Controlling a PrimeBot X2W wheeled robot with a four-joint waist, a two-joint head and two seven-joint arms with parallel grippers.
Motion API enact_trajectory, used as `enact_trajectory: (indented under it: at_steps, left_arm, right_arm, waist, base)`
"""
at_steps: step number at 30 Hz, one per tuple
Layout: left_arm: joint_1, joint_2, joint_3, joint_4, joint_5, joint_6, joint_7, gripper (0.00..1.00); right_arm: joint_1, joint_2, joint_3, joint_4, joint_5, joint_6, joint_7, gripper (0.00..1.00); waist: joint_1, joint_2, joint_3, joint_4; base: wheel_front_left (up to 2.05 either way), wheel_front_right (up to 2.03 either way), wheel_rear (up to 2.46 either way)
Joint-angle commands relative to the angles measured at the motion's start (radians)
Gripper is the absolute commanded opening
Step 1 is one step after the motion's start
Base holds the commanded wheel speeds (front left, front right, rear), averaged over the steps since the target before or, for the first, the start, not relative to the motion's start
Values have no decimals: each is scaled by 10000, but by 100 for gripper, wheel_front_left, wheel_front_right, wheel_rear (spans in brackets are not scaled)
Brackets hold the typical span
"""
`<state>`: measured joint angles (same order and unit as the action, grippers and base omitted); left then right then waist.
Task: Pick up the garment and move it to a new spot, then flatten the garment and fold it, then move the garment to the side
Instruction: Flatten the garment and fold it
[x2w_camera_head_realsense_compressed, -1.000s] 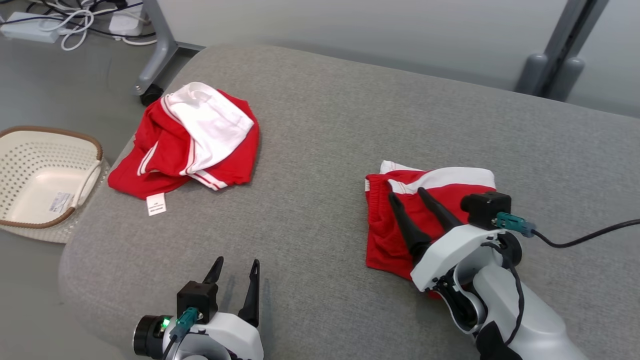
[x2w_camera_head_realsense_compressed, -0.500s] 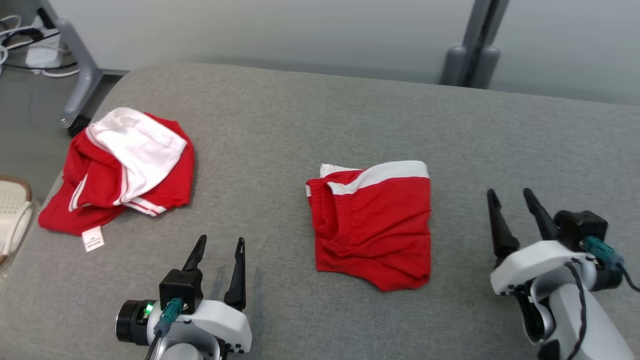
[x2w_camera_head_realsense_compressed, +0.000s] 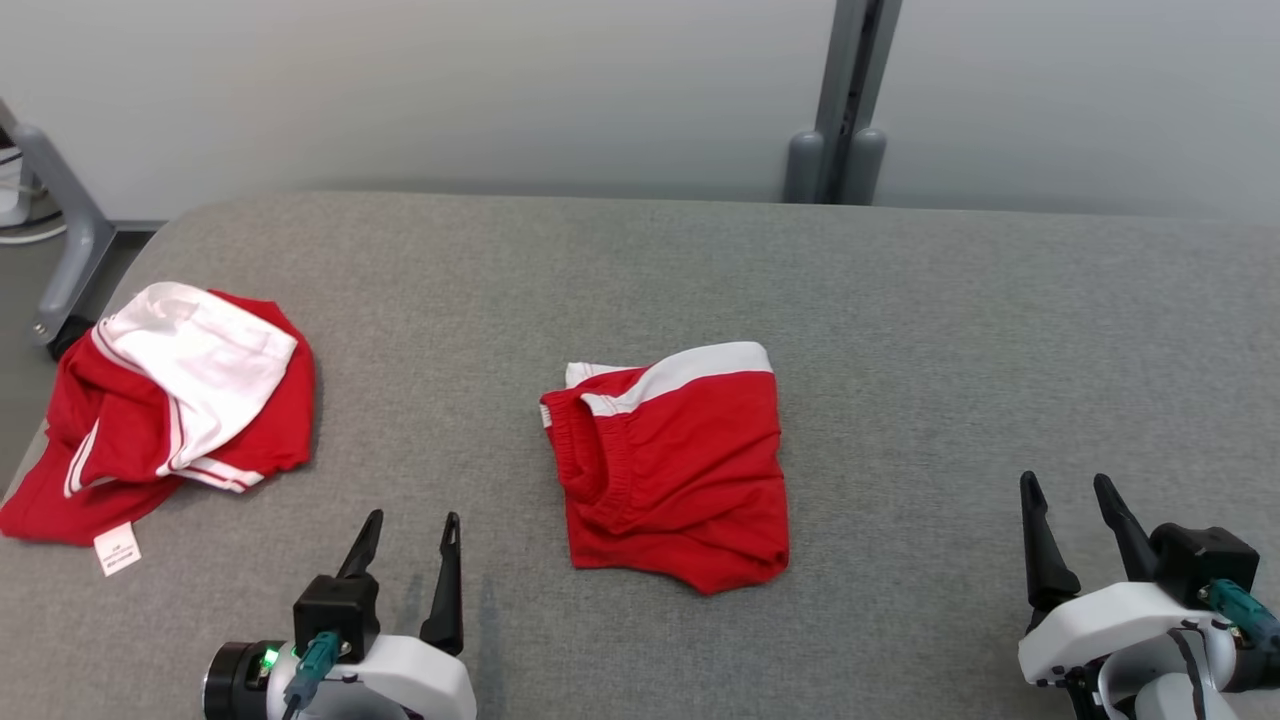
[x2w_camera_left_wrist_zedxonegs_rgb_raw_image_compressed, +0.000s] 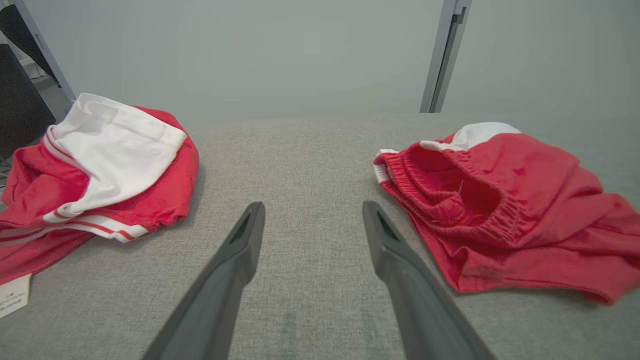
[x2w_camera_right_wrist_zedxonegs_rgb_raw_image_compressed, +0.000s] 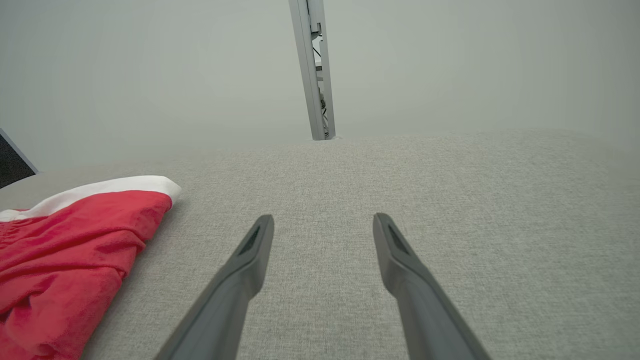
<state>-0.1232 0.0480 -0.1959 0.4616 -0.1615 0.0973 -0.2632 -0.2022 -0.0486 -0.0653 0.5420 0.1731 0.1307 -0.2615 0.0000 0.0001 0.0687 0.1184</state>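
The garment (x2w_camera_head_realsense_compressed: 170, 420), a red shirt with a white sleeve and red-white striped trim, lies crumpled at the left end of the grey padded surface (x2w_camera_head_realsense_compressed: 900, 320). Its white care label (x2w_camera_head_realsense_compressed: 117, 548) sticks out at the front. Its lettering is hidden in the folds. The left wrist view has the garment (x2w_camera_left_wrist_zedxonegs_rgb_raw_image_compressed: 100, 165) at the left. My left gripper (x2w_camera_head_realsense_compressed: 413, 520) (x2w_camera_left_wrist_zedxonegs_rgb_raw_image_compressed: 313, 206) is open and empty, right of and nearer than the garment. My right gripper (x2w_camera_head_realsense_compressed: 1064, 482) (x2w_camera_right_wrist_zedxonegs_rgb_raw_image_compressed: 324, 217) is open over bare fabric at the lower right.
A folded pair of red shorts (x2w_camera_head_realsense_compressed: 680, 470) (x2w_camera_left_wrist_zedxonegs_rgb_raw_image_compressed: 500, 200) (x2w_camera_right_wrist_zedxonegs_rgb_raw_image_compressed: 65, 240) with a white band lies in the middle, between my grippers. A grey post (x2w_camera_head_realsense_compressed: 840, 110) stands behind the surface and a frame leg (x2w_camera_head_realsense_compressed: 60, 260) at the far left. The surface's left edge runs beside the garment.
The camera has turned right and up, shifting the picture left. My right gripper has pulled off the red shorts to the lower right, still open. The garment and shorts lie as before.
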Motion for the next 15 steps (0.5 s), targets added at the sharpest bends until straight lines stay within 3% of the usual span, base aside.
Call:
enact_trajectory:
  at_steps: [1,15]
  left_arm:
    - [140,48,155,-8,64,-30,-19,100]
    - [893,47,805,-220,431,-73,-19,100]
  right_arm:
    - [120,-52,42,-80,-51,1,-48,100]
    - [702,-55,736,-502,108,1,-49,100]
  waist:
    - [0,-1,-180,-206]
    - [0,-1,-771,-663]
  base:
    - [0,0,0]
    - [0,0,0]
